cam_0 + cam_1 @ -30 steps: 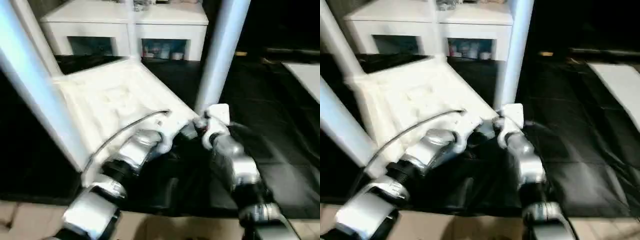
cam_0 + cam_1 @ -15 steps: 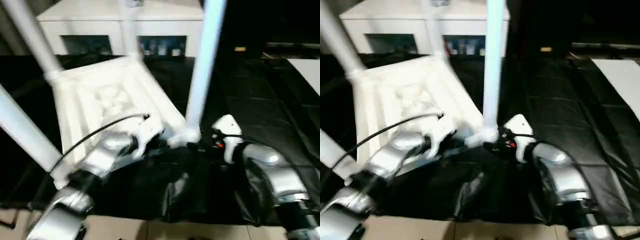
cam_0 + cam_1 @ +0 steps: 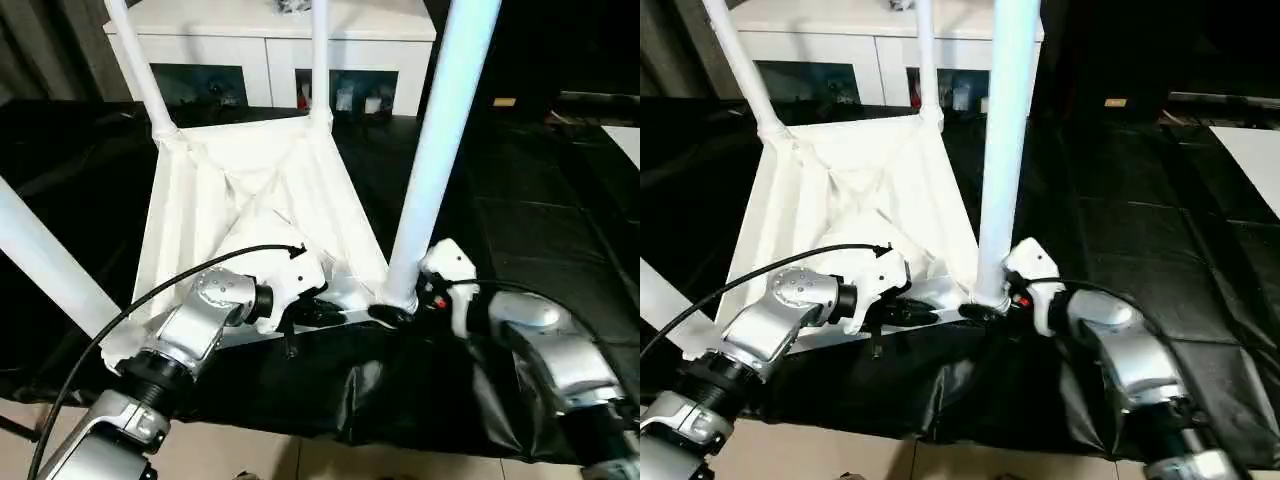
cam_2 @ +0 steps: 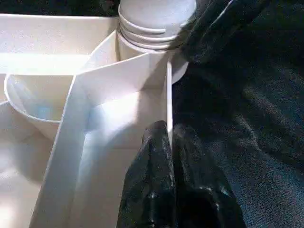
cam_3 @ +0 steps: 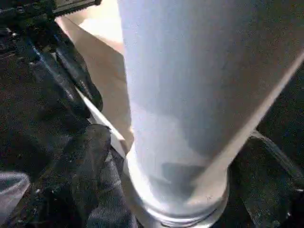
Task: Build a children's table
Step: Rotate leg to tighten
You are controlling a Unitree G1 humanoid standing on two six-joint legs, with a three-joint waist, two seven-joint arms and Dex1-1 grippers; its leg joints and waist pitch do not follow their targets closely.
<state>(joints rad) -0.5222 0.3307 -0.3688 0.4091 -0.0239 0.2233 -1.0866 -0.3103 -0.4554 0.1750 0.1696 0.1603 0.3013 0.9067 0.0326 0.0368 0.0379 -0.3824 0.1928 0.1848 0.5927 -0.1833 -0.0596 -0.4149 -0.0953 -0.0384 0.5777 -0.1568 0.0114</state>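
The children's table (image 3: 250, 190) lies upside down on a black sheet, its ribbed underside up and its white legs standing upward. My left gripper (image 3: 325, 312) is shut on the thin near rim wall (image 4: 167, 95) of the top, close to the near right corner. My right gripper (image 3: 400, 306) is at the base of the near right leg (image 3: 440, 150). It is open, with one black finger (image 5: 90, 156) on each side of the leg's collar (image 5: 175, 199). The other legs rise at the near left (image 3: 40, 260), far left (image 3: 135, 60) and far right (image 3: 320, 60).
A white cabinet (image 3: 270, 30) with glass-fronted compartments stands right behind the table. The black sheet (image 3: 520, 230) covers the work table to the right, where a white board (image 3: 1250, 150) lies at the edge. A black cable (image 3: 200, 275) loops over my left forearm.
The children's table has turned. My left gripper stays shut on the near rim. My right gripper remains by the near right leg's base.
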